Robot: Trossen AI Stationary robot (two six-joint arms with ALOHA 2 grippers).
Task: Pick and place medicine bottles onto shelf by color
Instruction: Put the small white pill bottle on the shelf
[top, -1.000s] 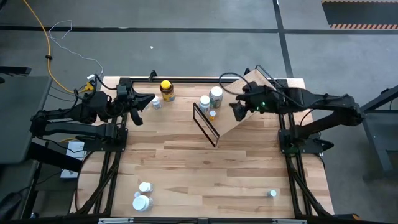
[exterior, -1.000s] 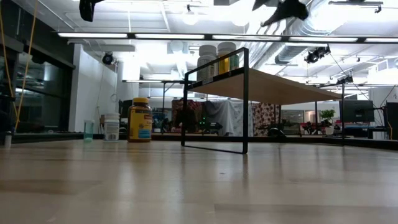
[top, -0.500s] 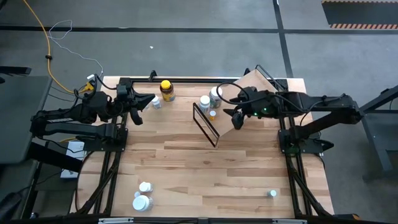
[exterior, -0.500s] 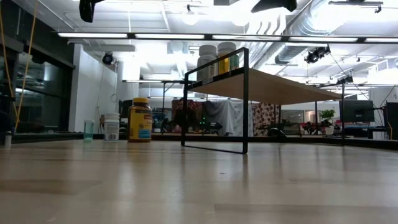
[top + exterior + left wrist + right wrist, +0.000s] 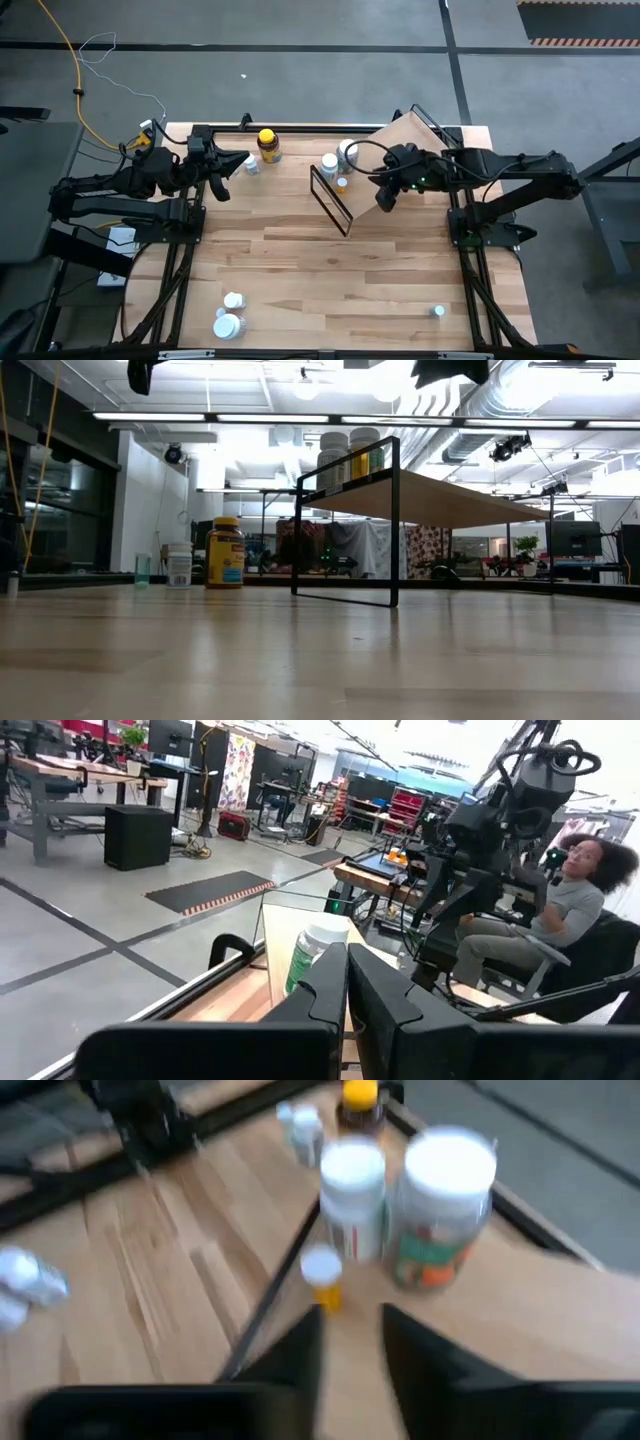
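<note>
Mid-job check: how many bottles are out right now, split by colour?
White bottles: 7, two on the shelf, two by the amber, two near-left, one near-right
Amber bottle, yellow cap: 1
Small orange vial, white cap: 1, on the shelf
Total: 9 that can be told apart
</note>
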